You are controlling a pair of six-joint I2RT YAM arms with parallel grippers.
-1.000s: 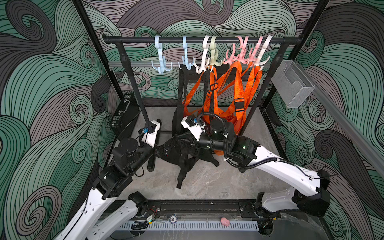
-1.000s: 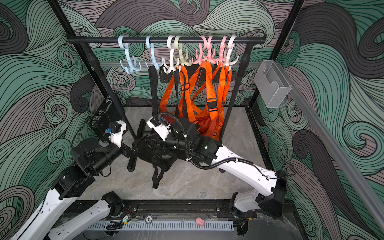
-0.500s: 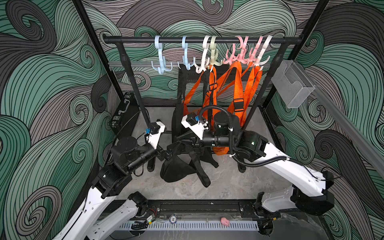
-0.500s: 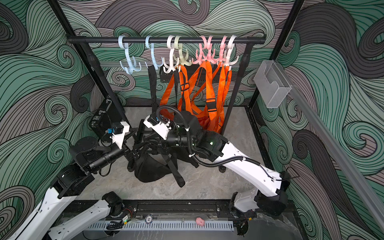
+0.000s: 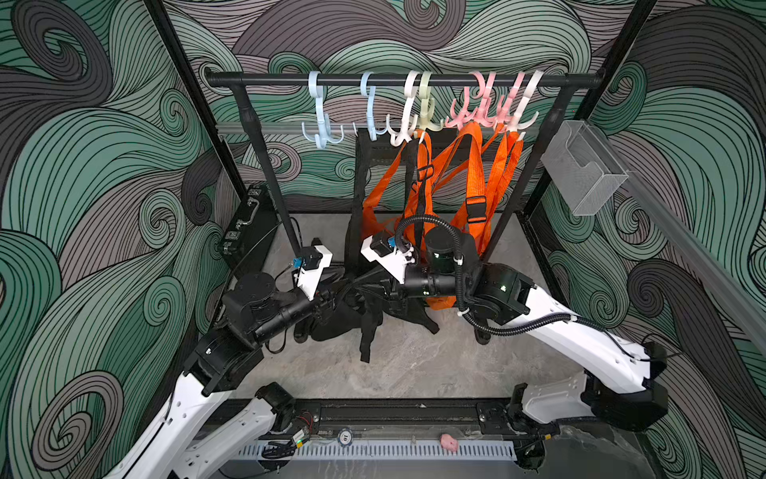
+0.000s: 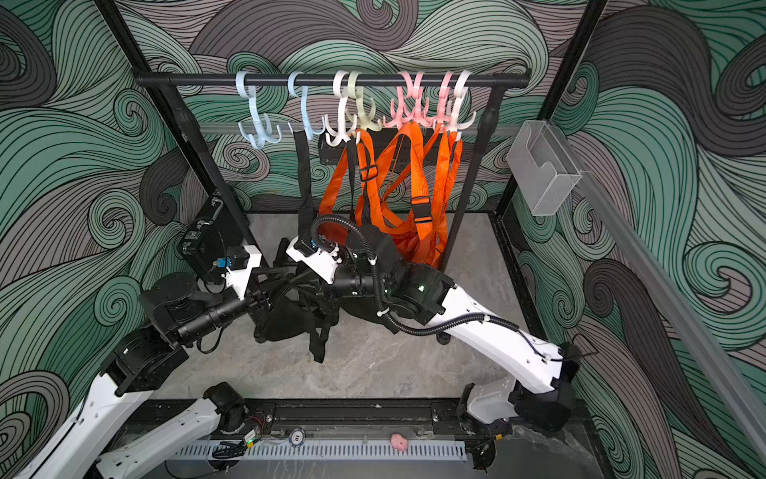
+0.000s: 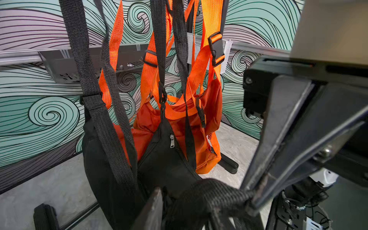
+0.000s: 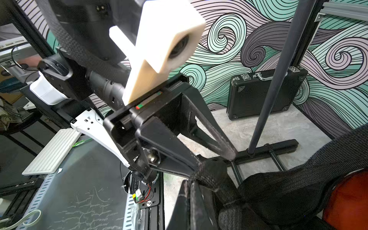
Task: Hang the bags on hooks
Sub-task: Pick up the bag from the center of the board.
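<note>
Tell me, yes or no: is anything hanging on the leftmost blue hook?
No, the leftmost blue hook hangs bare on the rail in a top view.

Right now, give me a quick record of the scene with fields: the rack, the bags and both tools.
rack: black, with pastel hooks on its top rail
orange bags: hanging from hooks by their straps
black bag: low, held between both tools
strap: black, bunched, pinched by both tools
left tool: shut on strap
right tool: shut on strap
case: black, standing upright
</note>
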